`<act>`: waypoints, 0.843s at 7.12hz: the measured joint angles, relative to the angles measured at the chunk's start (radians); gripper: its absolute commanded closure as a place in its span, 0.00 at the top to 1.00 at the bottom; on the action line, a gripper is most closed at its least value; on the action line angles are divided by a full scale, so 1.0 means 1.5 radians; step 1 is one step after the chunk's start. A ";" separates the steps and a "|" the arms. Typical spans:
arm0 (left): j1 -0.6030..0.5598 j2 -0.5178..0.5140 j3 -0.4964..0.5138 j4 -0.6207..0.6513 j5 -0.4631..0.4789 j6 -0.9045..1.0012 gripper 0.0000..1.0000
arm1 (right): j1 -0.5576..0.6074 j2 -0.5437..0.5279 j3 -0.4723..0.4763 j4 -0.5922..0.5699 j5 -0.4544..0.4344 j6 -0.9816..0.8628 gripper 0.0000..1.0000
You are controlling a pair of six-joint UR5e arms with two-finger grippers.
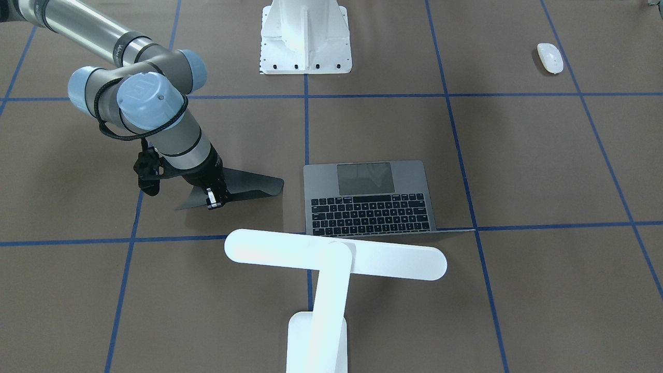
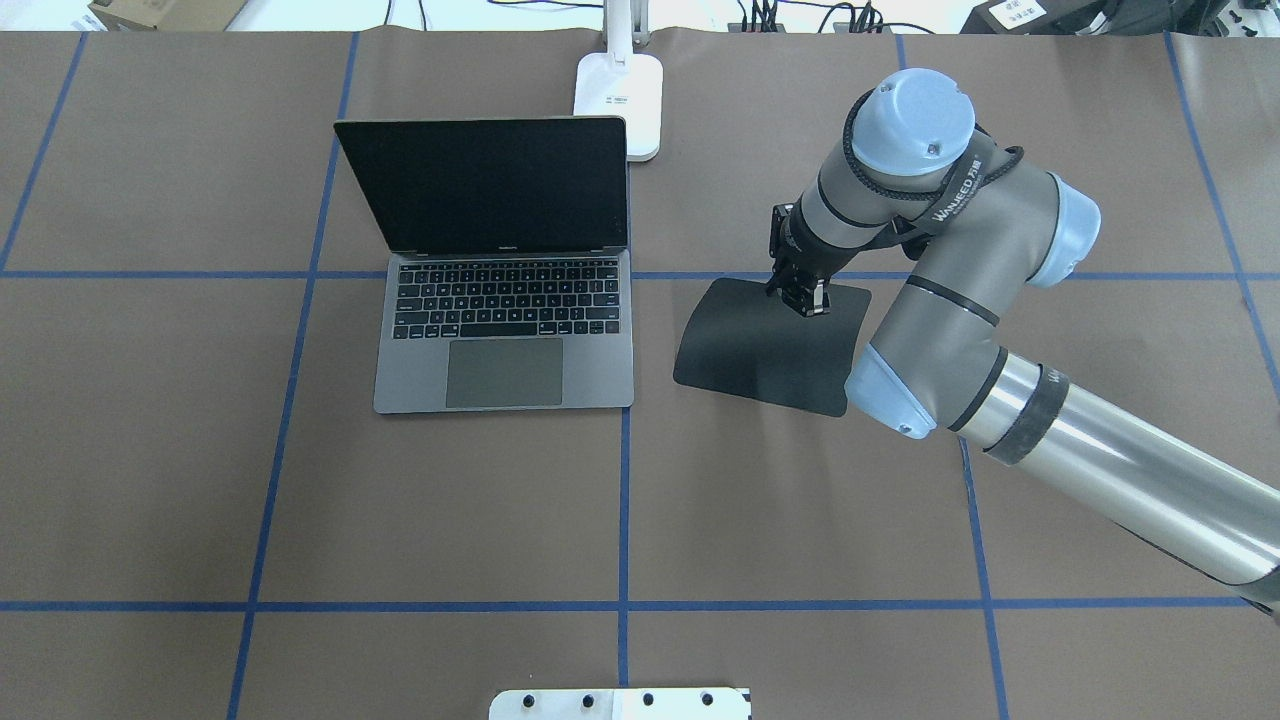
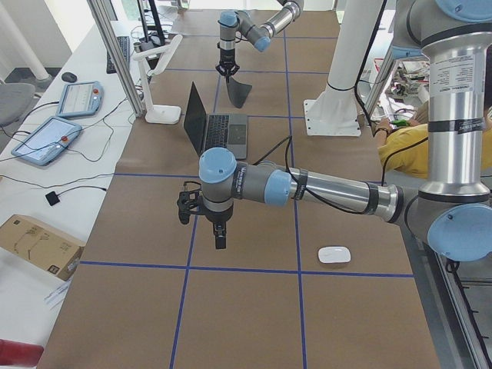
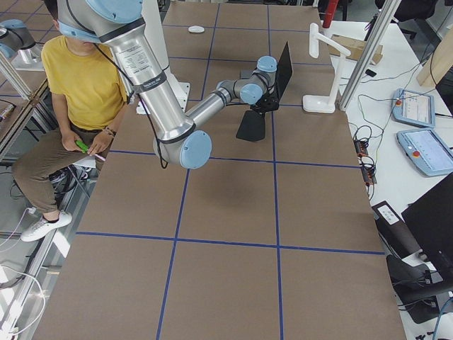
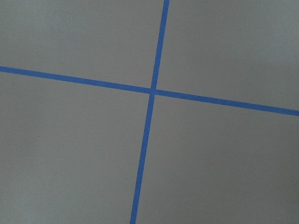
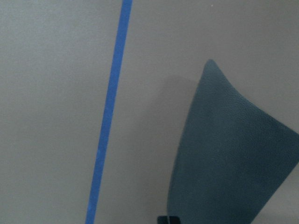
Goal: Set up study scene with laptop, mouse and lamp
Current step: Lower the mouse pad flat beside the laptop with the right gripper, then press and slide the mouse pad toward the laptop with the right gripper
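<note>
Your right pincer [image 2: 803, 298] clamped on the black pad [image 2: 760, 350] beside the laptop [image 2: 505, 345], lamp [image 1: 331, 259] behind its screen, mouse [image 1: 549, 57] well apart, left pincer [image 3: 221, 240] apart or together you cannot tell.

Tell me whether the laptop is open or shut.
Open. The laptop has its dark screen raised upright behind the exposed keyboard and trackpad.

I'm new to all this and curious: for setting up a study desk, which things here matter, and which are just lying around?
Part of the job: laptop, mouse, lamp; black pad, pinched by the right gripper.
Not named in it: white pedestal; cardboard box.
</note>
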 measured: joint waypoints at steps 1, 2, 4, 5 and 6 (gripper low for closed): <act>0.000 0.000 0.005 -0.001 0.000 0.000 1.00 | -0.001 0.021 -0.023 0.006 -0.004 0.004 0.00; 0.001 0.000 0.010 -0.002 -0.001 0.001 1.00 | -0.001 0.039 -0.041 0.009 -0.007 0.010 0.00; 0.001 -0.001 0.017 -0.003 -0.001 0.001 1.00 | -0.002 0.069 -0.070 0.011 -0.011 0.022 0.00; 0.001 -0.001 0.019 -0.005 -0.001 0.000 1.00 | -0.003 0.078 -0.081 0.011 -0.013 0.029 0.00; 0.001 -0.001 0.021 -0.005 -0.001 0.001 1.00 | -0.003 0.086 -0.094 0.011 -0.014 0.037 0.00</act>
